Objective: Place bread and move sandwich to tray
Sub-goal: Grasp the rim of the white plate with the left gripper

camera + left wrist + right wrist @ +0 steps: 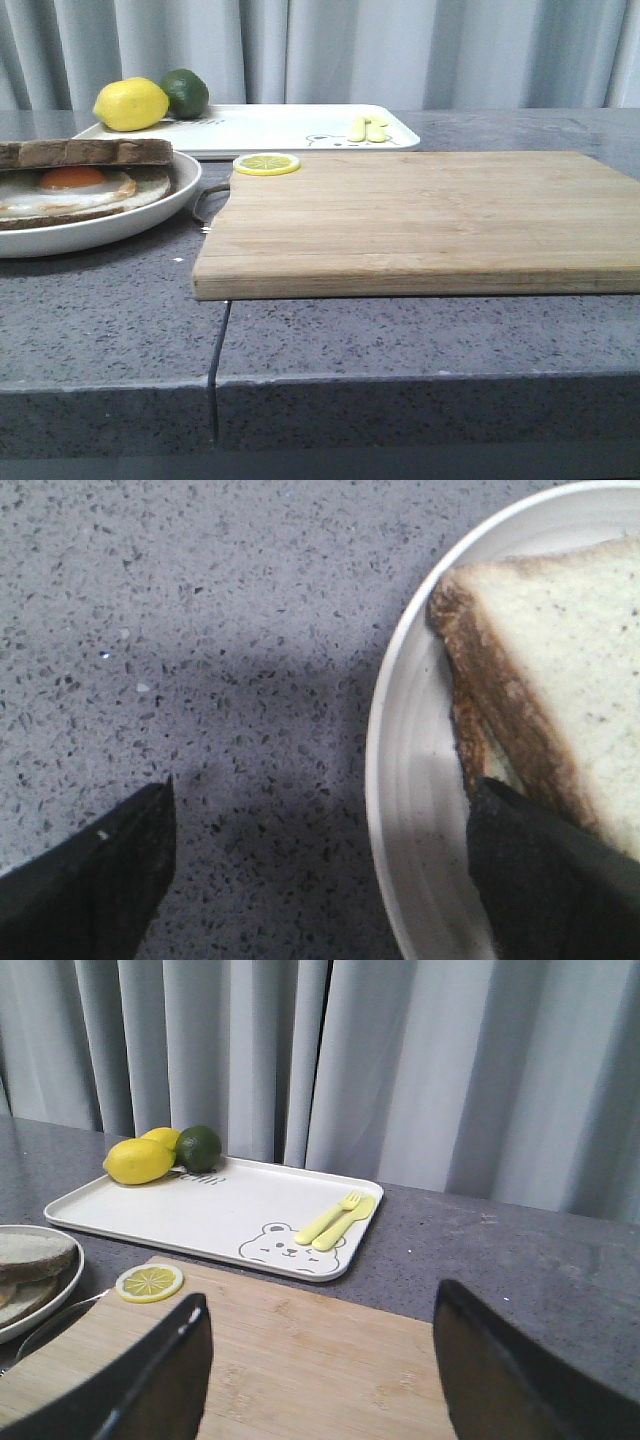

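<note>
Setting: grey speckled stone counter point(110, 330) before pale grey curtains point(400, 50).
Sandwich point(75, 180): at nine o'clock in the front view, on a round white plate point(150, 222); the top bread point(85, 152) lies over the fried egg point(72, 183).
Tray point(290, 130): at twelve o'clock, beyond the cutting board point(420, 220); it carries a lemon point(131, 104), a lime point(186, 93) and small yellow cutlery point(367, 128).
Lemon slice point(267, 163): on the board's far left corner.
Progress: the bread looks placed already; moving the sandwich to the tray is not yet done.
Left gripper point(320, 880): fingers spread wide, empty, straddling the plate's rim, one finger over the crust.
Right gripper point(320, 1360): fingers apart, empty, over the board.
Only in the front view: the egg yolk.
Only in the right wrist view: a second lemon point(162, 1138).
Only in the left wrist view: the left gripper itself.
</note>
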You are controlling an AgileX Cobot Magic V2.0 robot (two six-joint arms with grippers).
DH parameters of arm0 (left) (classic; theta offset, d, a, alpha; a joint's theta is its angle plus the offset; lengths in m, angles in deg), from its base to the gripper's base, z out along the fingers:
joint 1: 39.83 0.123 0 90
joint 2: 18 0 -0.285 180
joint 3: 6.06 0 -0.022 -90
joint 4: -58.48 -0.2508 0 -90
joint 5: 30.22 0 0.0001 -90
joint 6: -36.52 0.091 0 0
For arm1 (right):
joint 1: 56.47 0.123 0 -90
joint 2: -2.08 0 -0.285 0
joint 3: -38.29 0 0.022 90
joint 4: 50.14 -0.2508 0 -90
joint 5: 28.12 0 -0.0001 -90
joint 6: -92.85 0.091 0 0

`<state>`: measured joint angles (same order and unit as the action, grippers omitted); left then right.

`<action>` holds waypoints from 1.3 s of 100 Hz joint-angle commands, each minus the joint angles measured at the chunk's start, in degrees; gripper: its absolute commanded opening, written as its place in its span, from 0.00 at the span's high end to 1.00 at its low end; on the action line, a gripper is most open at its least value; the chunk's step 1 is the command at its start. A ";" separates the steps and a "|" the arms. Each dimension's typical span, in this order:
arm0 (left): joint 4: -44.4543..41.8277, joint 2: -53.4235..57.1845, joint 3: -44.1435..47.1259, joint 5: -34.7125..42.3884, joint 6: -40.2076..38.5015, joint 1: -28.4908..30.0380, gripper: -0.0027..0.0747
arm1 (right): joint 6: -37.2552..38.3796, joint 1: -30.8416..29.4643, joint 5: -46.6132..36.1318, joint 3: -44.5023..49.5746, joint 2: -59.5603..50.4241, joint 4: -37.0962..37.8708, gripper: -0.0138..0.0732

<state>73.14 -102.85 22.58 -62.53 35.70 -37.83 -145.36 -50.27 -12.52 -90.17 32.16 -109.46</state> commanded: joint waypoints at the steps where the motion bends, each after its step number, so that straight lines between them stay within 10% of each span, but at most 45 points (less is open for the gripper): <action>1: 1.00 0.58 -1.94 3.07 -0.51 0.07 0.25 | -0.50 -0.26 -2.69 -1.35 0.22 -0.72 0.29; 66: 1.13 -1.03 -1.94 3.32 -0.51 0.07 0.26 | -0.50 -0.26 -2.79 -1.35 0.22 -0.72 0.29; 130: 11.71 -1.03 -1.94 3.32 -0.51 0.07 0.79 | -0.50 -0.26 -2.85 -1.35 0.22 -0.72 0.29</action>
<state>82.40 -105.23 22.58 -61.73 35.70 -37.83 -145.36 -50.27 -12.61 -90.17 32.16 -109.46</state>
